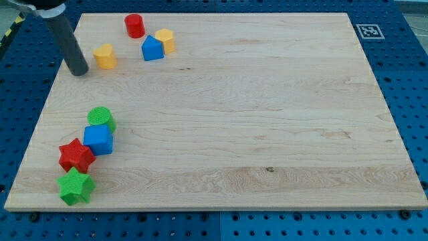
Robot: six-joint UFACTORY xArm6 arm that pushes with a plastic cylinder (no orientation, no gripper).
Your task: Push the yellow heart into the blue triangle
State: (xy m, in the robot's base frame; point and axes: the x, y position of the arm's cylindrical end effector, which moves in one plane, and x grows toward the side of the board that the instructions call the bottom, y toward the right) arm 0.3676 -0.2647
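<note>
The yellow heart [104, 56] lies near the view's top left on the wooden board [267, 120]. The blue triangle [152, 49] lies a short way to its right, apart from it, with a gap of bare wood between them. My tip [79, 71] rests on the board just left of the yellow heart and slightly lower, with a small gap to it. The dark rod rises from the tip toward the view's top left corner.
A yellow block [165, 40] touches the blue triangle's right side. A red cylinder [134, 25] stands above them. At the lower left sit a green cylinder [100, 118], a blue cube [99, 140], a red star [75, 155] and a green star [75, 186].
</note>
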